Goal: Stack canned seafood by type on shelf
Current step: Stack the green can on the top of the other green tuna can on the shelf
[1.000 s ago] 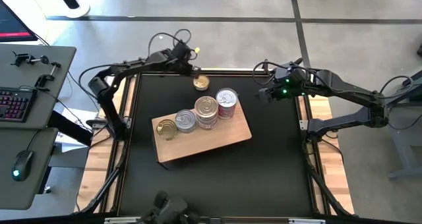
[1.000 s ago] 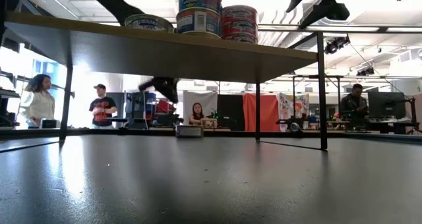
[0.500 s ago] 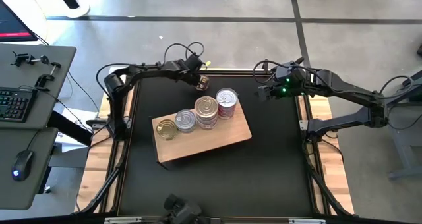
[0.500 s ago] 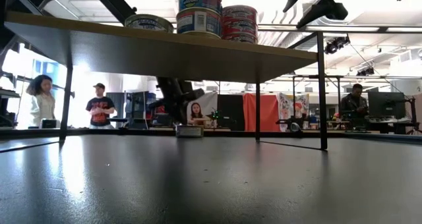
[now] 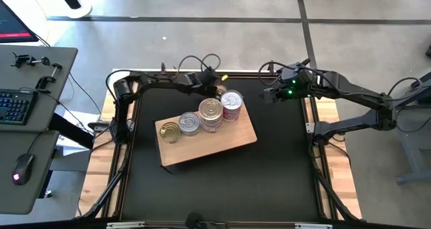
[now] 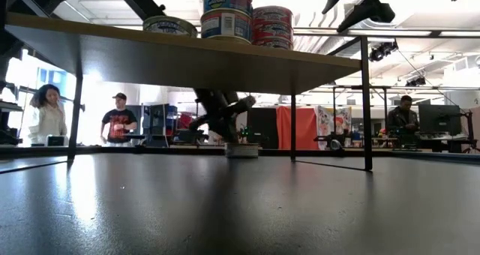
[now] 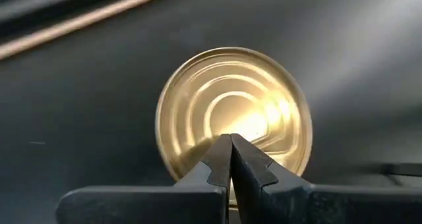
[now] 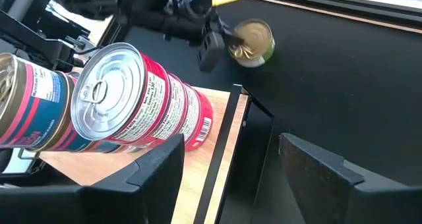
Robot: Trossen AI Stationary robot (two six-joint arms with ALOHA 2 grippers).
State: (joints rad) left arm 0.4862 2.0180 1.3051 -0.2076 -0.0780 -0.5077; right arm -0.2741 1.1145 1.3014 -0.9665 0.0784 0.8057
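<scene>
high view: overhead, straight down on the whole counter [image 5: 269, 175]; shelf [image 5: 222, 143] near centre, left arm in from 10 o'clock, right arm from 2 o'clock.
low view: at counter height, level across it into the room; looks under the shelf [image 6: 187, 56], tins [image 6: 225, 13] on top cut by the upper edge.
left wrist view: very near, down past the closed left tool [image 7: 230, 159] onto one gold tin [image 7: 234, 112].
right wrist view: near, slanting past the parted right tool [image 8: 250, 168] over the shelf corner [image 8: 221, 145].
shared: gold tin shows in all four views; red stack [image 8: 142, 95] in high, low and right wrist.
</scene>
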